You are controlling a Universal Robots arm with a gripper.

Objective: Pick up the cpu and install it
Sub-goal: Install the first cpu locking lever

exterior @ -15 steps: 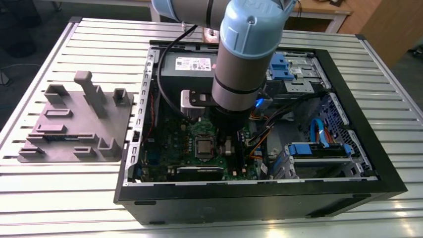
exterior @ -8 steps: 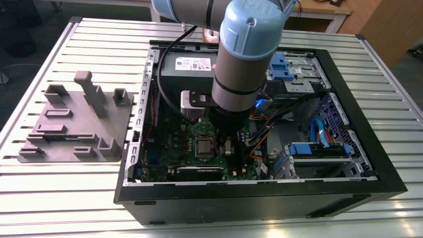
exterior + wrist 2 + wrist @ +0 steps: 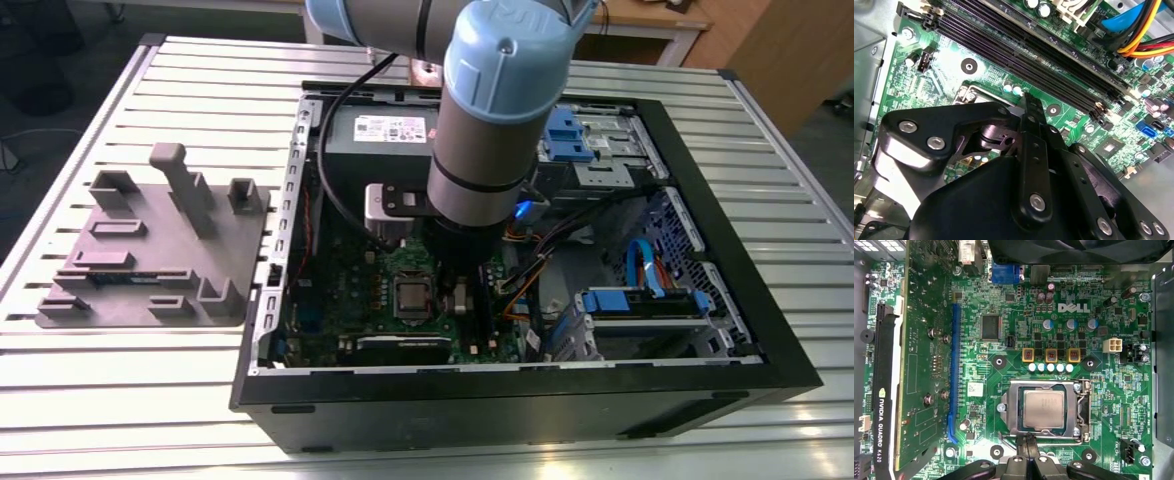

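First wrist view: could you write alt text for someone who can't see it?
A silver cpu sits in its metal socket frame on a green motherboard, with the gripper closed just beside the socket. A graphics card stands alongside.

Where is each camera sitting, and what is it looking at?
Exterior view: off the arm, looking down at the open black computer case on the slatted metal table; the grey-and-blue robot arm reaches into it.
First wrist view: on the arm, facing straight down at the green motherboard and the square silver-topped cpu sitting in its metal socket frame; the black gripper tips show.
Second wrist view: on the arm, slanting across the motherboard, behind the gripper.
Both wrist views share motherboard and gripper.
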